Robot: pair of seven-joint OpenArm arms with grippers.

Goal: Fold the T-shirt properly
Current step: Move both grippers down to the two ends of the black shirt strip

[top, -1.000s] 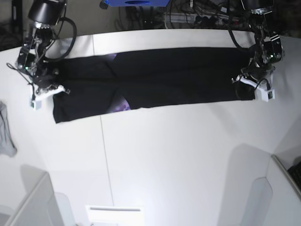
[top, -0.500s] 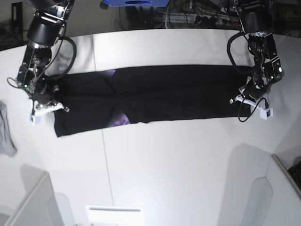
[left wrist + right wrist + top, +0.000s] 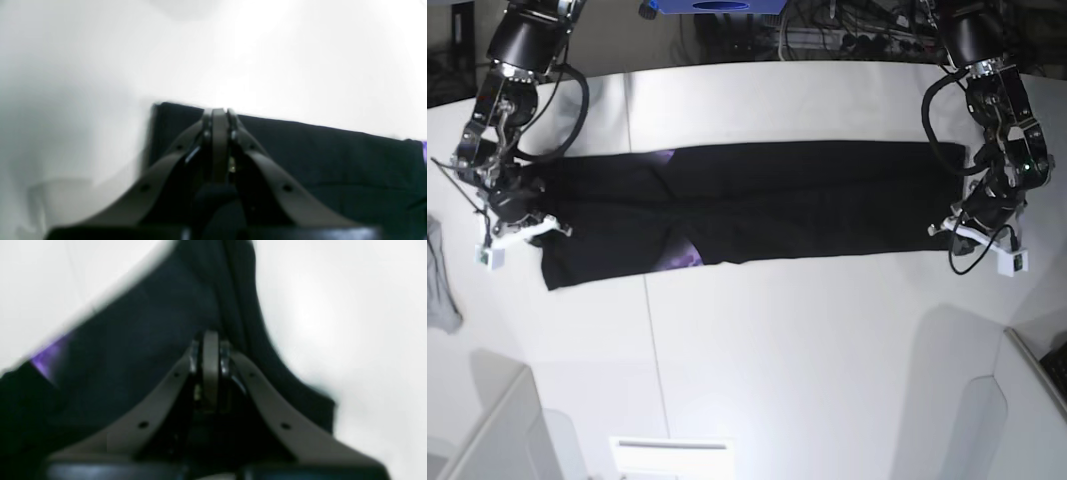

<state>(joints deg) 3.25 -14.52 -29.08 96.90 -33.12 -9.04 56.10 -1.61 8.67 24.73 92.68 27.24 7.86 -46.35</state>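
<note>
The T-shirt (image 3: pixel 757 205) has slid nearer across the counter (image 3: pixel 807 350) — stretched long. Both arms came nearer, left fingers (image 3: pixel 218 115) and right fingers (image 3: pixel 210 340) each pinching an end.

One black T-shirt (image 3: pixel 797 200), one small grey cloth (image 3: pixel 439 290), one white table (image 3: pixel 807 350), two grippers: left (image 3: pixel 967 232), right (image 3: pixel 522 228)
</note>
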